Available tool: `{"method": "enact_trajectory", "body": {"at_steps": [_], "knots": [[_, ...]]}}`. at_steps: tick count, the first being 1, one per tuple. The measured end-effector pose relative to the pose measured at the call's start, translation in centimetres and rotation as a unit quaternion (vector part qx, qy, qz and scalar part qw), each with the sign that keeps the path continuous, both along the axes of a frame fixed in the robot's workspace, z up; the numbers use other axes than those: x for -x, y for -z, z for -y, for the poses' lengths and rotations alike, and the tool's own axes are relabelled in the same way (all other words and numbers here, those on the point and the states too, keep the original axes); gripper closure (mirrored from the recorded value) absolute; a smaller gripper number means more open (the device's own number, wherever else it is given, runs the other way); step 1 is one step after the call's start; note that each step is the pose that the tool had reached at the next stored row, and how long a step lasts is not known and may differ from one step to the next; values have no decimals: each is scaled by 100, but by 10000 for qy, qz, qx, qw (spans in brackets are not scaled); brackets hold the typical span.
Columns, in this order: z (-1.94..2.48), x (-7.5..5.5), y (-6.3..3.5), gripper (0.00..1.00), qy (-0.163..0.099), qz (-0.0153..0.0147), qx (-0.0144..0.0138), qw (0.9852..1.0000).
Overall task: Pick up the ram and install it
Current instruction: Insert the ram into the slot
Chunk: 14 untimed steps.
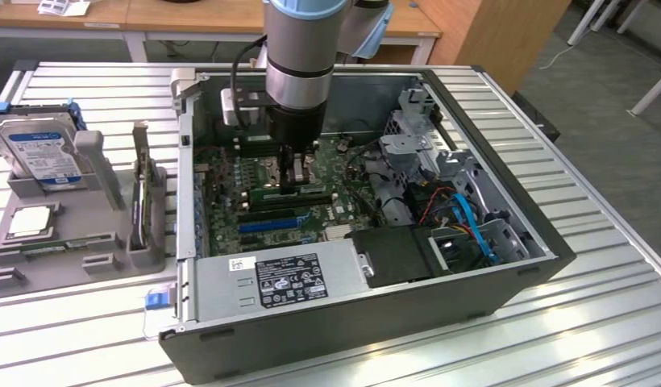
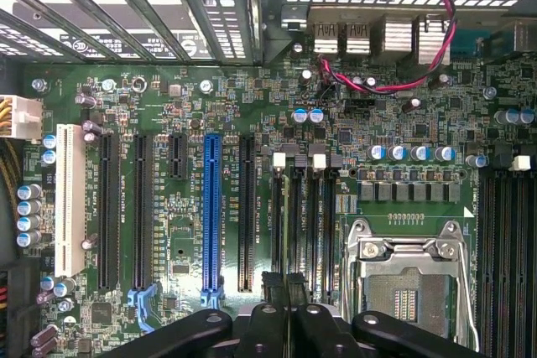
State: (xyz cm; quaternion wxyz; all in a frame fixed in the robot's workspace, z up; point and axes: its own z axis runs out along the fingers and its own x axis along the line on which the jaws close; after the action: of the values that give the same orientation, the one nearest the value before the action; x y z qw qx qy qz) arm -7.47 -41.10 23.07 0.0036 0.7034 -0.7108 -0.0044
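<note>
— Since the gripper (image 1: 296, 184) reaches straight down into the open case (image 1: 417, 318), is it carrying anything?
— It looks so. Its fingers (image 2: 273, 291) stand tight together, pinching the ram (image 1: 268, 194) by its top edge, so the green stick hangs on edge, lengthwise along the memory slots (image 2: 315, 224).
— Why that way?
— I judge that a slot takes the stick only edge-down and parallel. The ram sits low over the motherboard (image 2: 185, 90), beside the processor socket (image 2: 407, 282), at or in a slot. Whether it is seated I cannot tell.
— And the case?
— It lies on its side on the table (image 1: 600, 322), board facing up, which leaves the slots open to an arm from above.
</note>
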Motion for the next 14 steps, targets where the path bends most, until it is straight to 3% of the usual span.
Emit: {"method": "enact_trajectory", "body": {"at_steps": [14], "knots": [[0, 0, 0, 88, 89, 0, 0, 10000]]}}
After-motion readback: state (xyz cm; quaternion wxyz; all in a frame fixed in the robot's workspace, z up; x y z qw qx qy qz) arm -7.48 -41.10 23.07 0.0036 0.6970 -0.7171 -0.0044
